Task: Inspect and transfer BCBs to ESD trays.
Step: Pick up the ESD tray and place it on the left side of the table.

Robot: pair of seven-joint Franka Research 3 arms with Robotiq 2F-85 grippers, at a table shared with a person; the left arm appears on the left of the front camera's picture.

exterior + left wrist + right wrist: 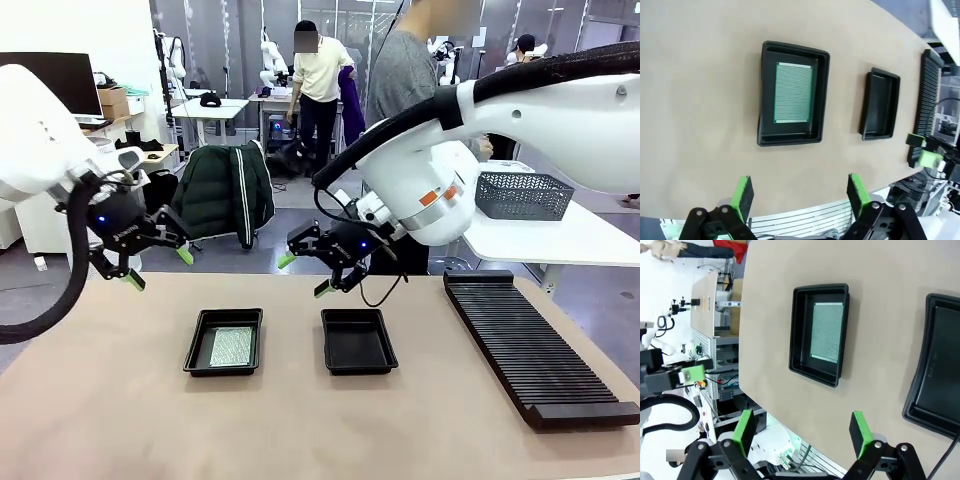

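Observation:
Two black ESD trays lie side by side on the tan table. The left tray [224, 341] [792, 93] [819, 332] holds a pale green BCB [231, 346] [793, 92] [827, 331] lying flat. The right tray [358, 340] [880, 104] [936, 370] has nothing in it. My left gripper [158, 267] [799, 195] hovers open above the table's far left edge, holding nothing. Above the far edge behind the right tray, my right gripper [304, 276] [801, 432] also stands open with nothing between its fingers.
A long black ribbed rack [536, 345] [926, 90] lies along the table's right side. A grey mesh basket [523, 194] sits on a white table behind it. A person in a grey shirt [405, 70] stands at the far side.

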